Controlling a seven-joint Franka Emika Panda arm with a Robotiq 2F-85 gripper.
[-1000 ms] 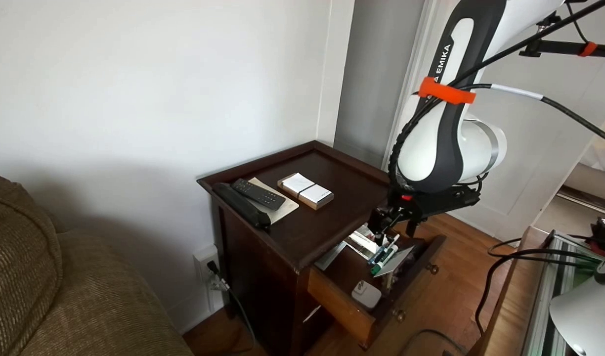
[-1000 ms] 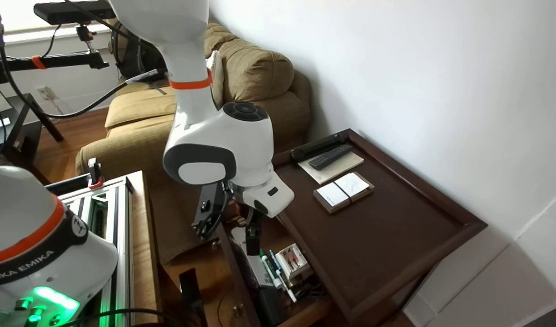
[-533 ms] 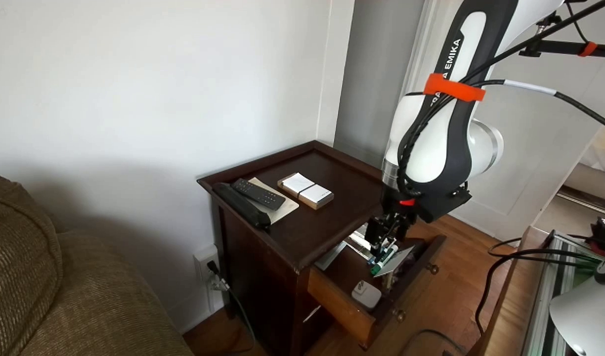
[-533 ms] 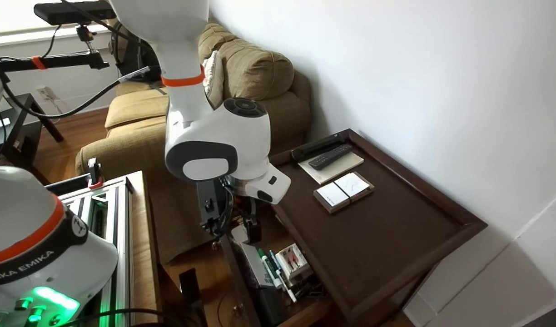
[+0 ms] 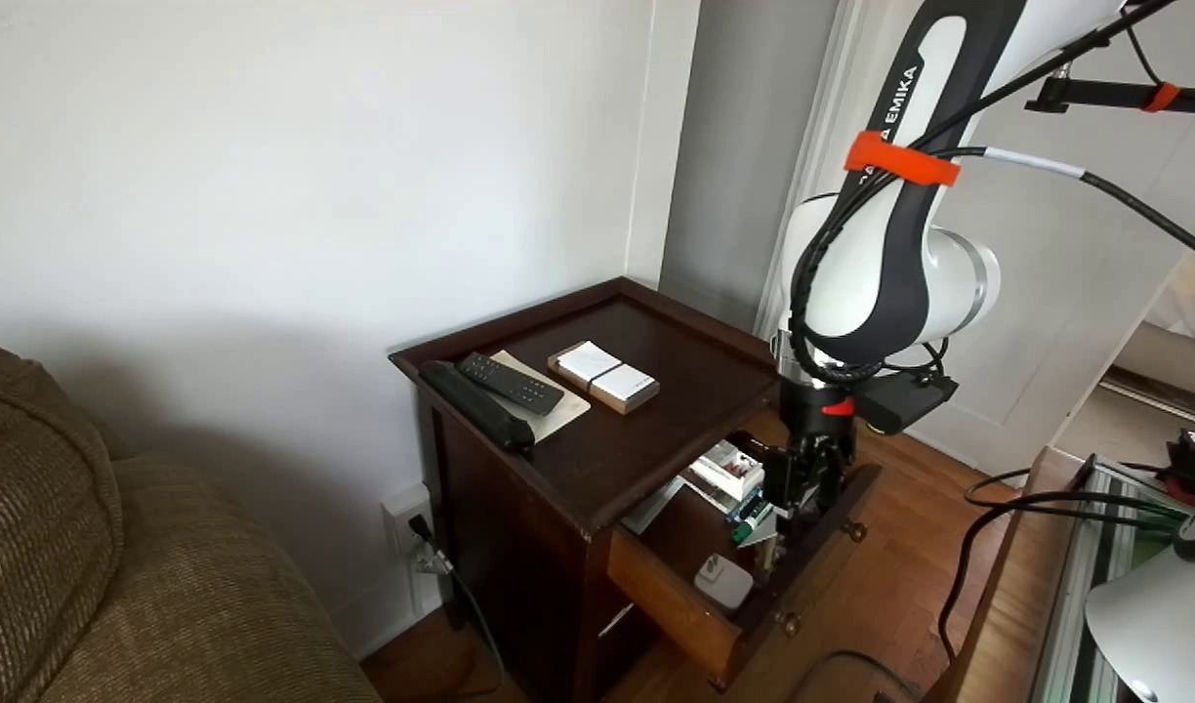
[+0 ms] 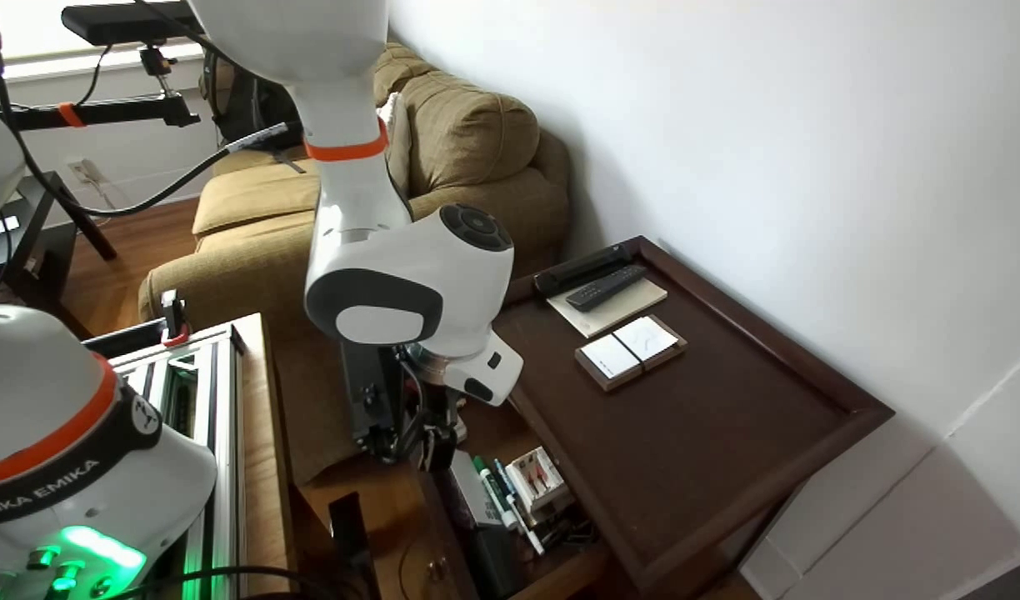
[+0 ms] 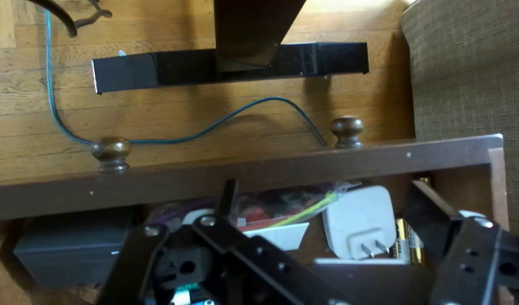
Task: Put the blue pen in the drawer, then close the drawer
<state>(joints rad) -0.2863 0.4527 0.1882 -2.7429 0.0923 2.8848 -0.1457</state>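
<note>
Hanging gripper (image 7: 325,201): one; we are seeing it at the drawer (image 5: 671,605), near its front edge; whether its tips are dipping inside, we are not making out.
Jaws: spread; two fingers (image 7: 429,214) are standing well apart, one pale charger (image 7: 357,212) showing between them in the wrist view.
Blue pen (image 6: 502,476): one; we are finding it inside the drawer, lying between one green marker (image 6: 487,483) and one white box (image 6: 537,475); a white shaft (image 6: 527,529) is running on past it, and we are not making out whether that is the same pen.
Drawer: one, standing pulled out of one side table (image 5: 695,361); two knobs (image 7: 111,150) are showing on its front.
Charger: two prongs (image 7: 366,250) are pointing up; we are noting one dark box (image 7: 73,254) at the drawer's opposite end.
Side table: we are tallying on top one remote (image 5: 512,383) lying on one pale sheet (image 6: 620,311), one long black case (image 5: 477,407) just beside it, one banded card stack (image 6: 627,354).
Sofa (image 6: 468,137): one, showing in both exterior views.
</note>
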